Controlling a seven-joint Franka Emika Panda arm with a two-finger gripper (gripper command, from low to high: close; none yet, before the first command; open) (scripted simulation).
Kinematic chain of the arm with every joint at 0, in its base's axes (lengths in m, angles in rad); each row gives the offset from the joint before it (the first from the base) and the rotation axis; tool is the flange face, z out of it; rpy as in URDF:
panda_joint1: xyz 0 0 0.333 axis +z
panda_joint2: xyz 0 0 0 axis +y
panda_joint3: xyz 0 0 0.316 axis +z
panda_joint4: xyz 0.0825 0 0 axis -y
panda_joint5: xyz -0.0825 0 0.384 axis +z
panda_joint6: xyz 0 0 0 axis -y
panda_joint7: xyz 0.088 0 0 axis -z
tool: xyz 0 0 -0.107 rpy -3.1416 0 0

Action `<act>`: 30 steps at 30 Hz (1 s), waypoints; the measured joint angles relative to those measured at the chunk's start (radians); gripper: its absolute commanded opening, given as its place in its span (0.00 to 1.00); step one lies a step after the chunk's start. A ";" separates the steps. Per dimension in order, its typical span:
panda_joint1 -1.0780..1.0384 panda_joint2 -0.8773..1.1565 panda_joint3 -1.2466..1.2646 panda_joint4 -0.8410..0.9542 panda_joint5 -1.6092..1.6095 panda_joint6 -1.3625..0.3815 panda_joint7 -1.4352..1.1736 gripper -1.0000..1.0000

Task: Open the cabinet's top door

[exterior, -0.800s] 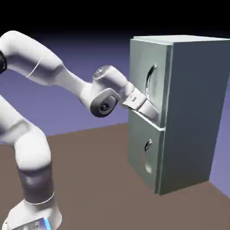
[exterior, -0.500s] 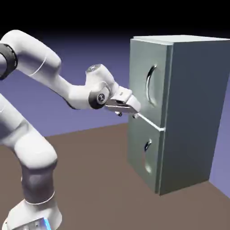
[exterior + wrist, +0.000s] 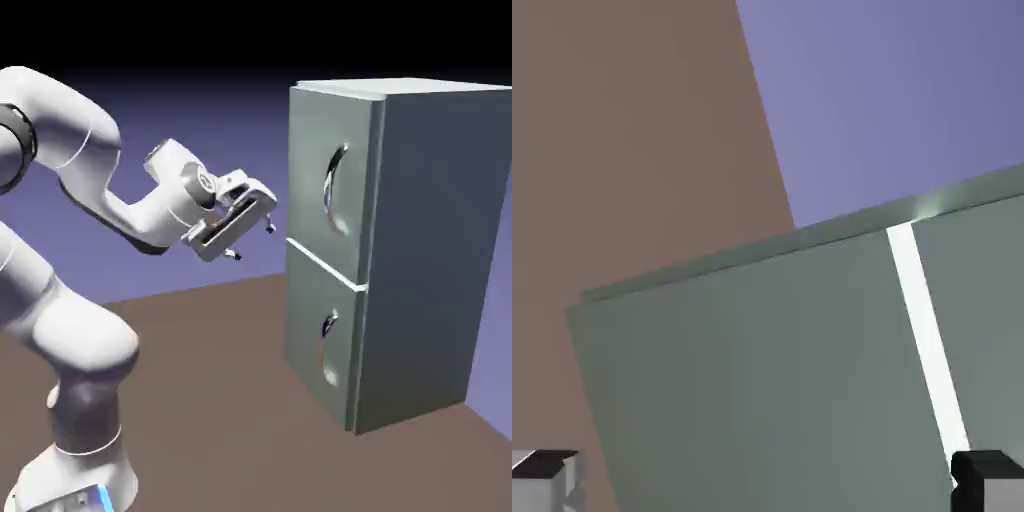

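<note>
The cabinet (image 3: 430, 250) stands at the right in the exterior view, both front doors shut. Its top door (image 3: 322, 170) carries a curved silver handle (image 3: 335, 188). My gripper (image 3: 252, 242) hovers left of the cabinet at about the height of the top door's lower part, a clear gap away, open and holding nothing. In the hand view the grey-green front (image 3: 772, 380) fills the lower half. A bright seam (image 3: 922, 320) between the doors runs down the right side. Both fingertips (image 3: 542, 472) show at the bottom corners, far apart. No handle appears in the hand view.
The lower door (image 3: 315, 330) has a smaller handle (image 3: 328, 325). The brown table (image 3: 220, 400) spreads between the robot's base and the cabinet. My white arm (image 3: 70, 330) rises at the lower left.
The gripper has drawn back to the left, away from the seam between the doors, and has rolled. Both doors remain shut.
</note>
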 measured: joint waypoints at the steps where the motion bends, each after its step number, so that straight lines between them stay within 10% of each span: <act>1: 0.002 -0.010 -0.014 0.002 -0.043 0.003 -0.022 1.00; 30: 0.060 -0.310 -0.428 0.049 -1.305 0.081 -0.674 1.00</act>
